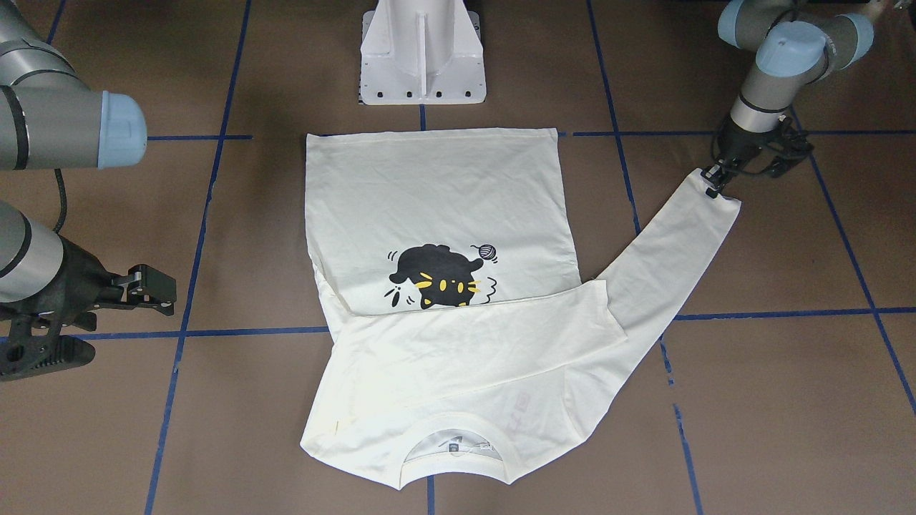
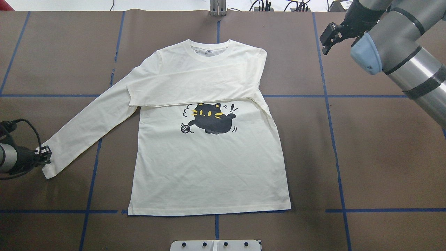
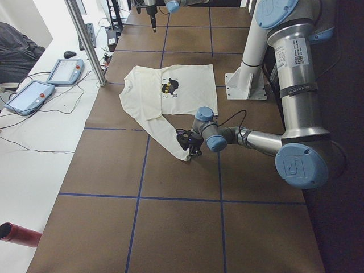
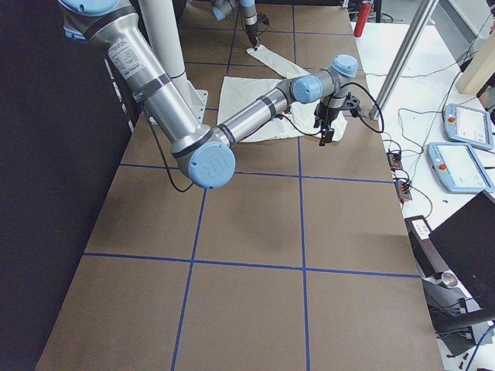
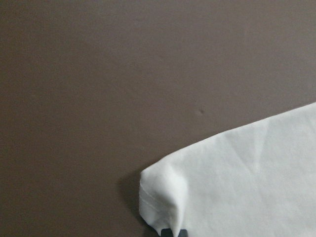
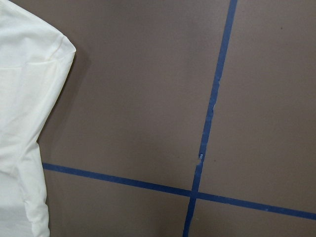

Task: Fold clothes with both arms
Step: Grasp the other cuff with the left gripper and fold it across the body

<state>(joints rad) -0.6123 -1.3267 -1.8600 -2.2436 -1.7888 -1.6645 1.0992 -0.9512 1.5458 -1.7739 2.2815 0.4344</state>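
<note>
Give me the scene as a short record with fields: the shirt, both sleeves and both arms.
shirt: cream T-shirt flat on the table, cat print up
sleeve on robot's right: folded across the chest
sleeve on robot's left: stretched out sideways
left fingers: shut on that sleeve's cuff
right fingers: open, off the shirt, holding nothing

A brown counter gridded with blue tape carries a white pedestal, with two handheld screens on the side table.
</note>
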